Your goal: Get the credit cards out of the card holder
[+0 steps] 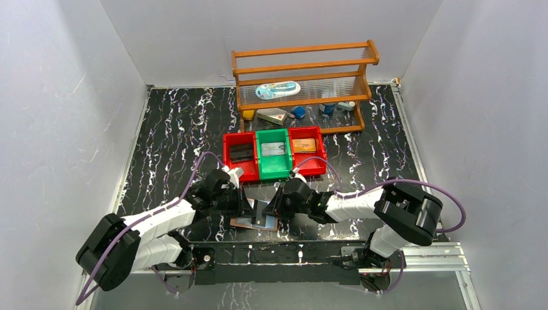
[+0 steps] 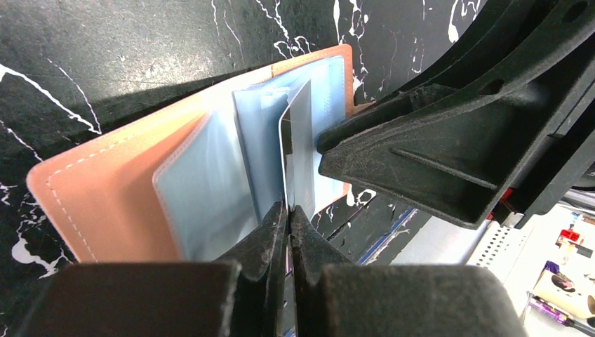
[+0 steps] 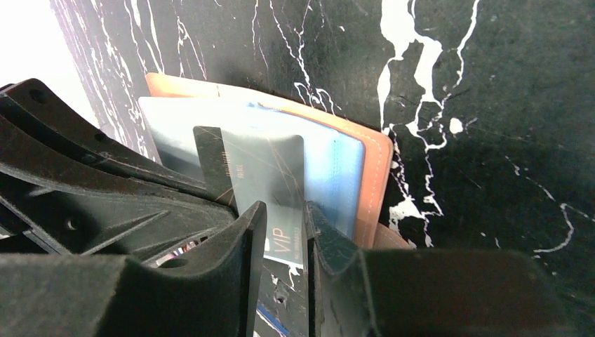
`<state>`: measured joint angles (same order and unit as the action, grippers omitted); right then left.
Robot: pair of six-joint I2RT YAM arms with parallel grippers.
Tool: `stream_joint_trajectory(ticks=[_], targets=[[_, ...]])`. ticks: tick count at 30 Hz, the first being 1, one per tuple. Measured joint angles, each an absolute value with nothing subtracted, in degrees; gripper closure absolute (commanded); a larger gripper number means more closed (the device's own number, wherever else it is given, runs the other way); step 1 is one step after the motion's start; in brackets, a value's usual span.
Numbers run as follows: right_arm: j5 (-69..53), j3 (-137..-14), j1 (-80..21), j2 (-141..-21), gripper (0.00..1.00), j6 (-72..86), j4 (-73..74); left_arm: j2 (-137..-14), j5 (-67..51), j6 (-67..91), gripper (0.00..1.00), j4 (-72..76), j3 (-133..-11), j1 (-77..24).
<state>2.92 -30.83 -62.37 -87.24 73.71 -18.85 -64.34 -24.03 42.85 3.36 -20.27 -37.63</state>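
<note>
Grey plastic: gripping the edge of a grey credit card (image 2: 298,140) with the left tool (image 2: 286,208), closed tight on it. Holding it upright among the clear sleeves (image 2: 203,193) of the card holder (image 2: 98,189), lying open on the worktop (image 2: 105,56). Close by the card with the right tool (image 3: 284,210), part open. Possibly catching sleeve film too, dragging the holder up; possibly slipping off the thin edge.

Glossy credit card (image 3: 261,166), shiny clear sleeves (image 2: 203,203), matt leather-like card holder (image 2: 98,203)
</note>
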Motion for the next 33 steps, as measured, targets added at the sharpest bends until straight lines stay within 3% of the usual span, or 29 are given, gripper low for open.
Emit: stream_joint_trajectory(ticks=[22,27,33], targets=[[0.08,-34.65,-62.37,-87.81,0.62,68.49,-17.21,-62.72,-23.35,40.47,1.00,-1.34,-22.26,-37.63],[0.86,-34.61,-62.37,-88.99,0.63,69.52,-15.88,-62.46,-23.35,40.64,0.88,-1.37,-22.24,-37.63],[1.15,-33.82,-62.37,-89.01,0.65,71.00,-16.82,-63.05,-24.45,42.72,0.87,2.11,-21.43,-37.60]])
